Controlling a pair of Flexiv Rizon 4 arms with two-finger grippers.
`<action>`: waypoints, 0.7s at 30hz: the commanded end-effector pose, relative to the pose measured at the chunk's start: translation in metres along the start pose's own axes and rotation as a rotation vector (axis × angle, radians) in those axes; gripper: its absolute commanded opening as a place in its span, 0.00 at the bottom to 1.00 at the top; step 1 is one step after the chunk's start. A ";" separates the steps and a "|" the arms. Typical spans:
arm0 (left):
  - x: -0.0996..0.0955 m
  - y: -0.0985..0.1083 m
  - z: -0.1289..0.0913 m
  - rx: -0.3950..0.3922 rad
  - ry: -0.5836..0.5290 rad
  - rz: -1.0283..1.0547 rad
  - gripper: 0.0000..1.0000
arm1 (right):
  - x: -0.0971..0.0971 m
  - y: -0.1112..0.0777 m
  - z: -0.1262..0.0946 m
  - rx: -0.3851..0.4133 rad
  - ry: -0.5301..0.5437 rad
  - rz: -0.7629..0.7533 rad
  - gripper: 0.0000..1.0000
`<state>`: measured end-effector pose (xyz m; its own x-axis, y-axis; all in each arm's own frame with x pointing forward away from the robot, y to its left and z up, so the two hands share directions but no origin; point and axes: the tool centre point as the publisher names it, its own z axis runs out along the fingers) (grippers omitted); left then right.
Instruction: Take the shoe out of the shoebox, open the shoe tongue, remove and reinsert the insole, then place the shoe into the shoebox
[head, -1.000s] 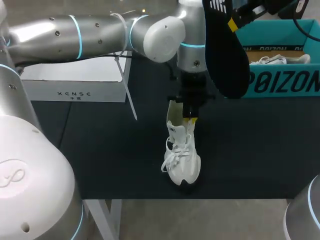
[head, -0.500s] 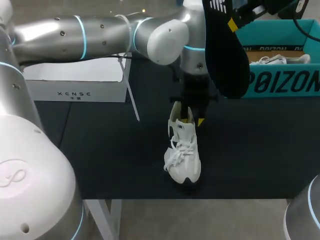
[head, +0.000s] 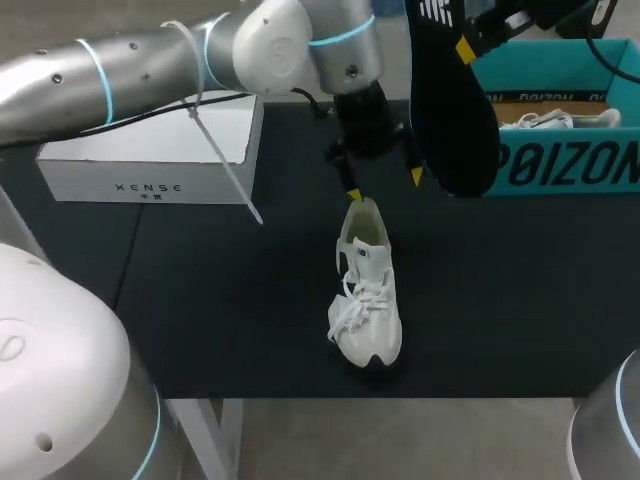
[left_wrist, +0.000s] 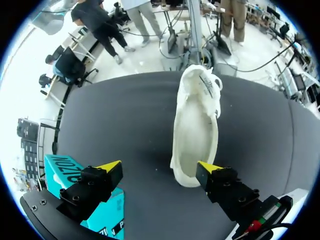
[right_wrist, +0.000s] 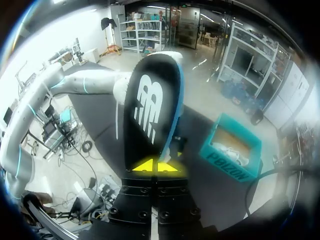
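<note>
Left gripper (head: 384, 186) is lifting clear of the shoe (head: 365, 300): a second ago its fingers were down in the heel opening, half a second ago they were easing out, and now they are hanging spread wide above and just behind the heel, touching nothing. In the left wrist view the shoe (left_wrist: 196, 130) is lying ahead of the open fingers, mouth gaping and the inside looking bare. The shoe is sitting upright on its sole on the black mat (head: 200, 300), toe toward the near edge, barely shifted by the release and well apart from the shoebox (head: 560, 165) at the far right. Right gripper (right_wrist: 150, 166) is keeping its place high over the table, pinching the black insole (head: 450, 110) by one end so that it is hanging down; no movement there across the frames. Reading: the insole is already out, the left arm is giving up its hold and opening room above the shoe, so reinsertion is likely coming next. Concern: nothing is steadying the shoe now, so it may be sliding or tipping once the insole is pushing in.
</note>
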<state>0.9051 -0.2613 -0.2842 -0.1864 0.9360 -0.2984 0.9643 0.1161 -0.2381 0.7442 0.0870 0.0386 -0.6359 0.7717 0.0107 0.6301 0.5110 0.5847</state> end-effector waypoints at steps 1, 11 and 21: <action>0.035 0.000 -0.040 -0.020 -0.577 -0.091 1.00 | 0.000 0.002 0.001 0.005 0.000 0.001 0.00; 0.052 0.003 -0.063 0.044 -0.790 -0.123 1.00 | 0.000 0.002 0.001 0.005 0.000 0.001 0.00; 0.052 0.003 -0.063 0.044 -0.790 -0.123 1.00 | 0.000 0.002 0.001 0.005 0.000 0.001 0.00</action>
<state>0.9140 -0.1941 -0.2377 -0.3721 0.6528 -0.6599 0.9215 0.1745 -0.3471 0.7442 0.0871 0.0386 -0.6359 0.7717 0.0107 0.6301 0.5111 0.5847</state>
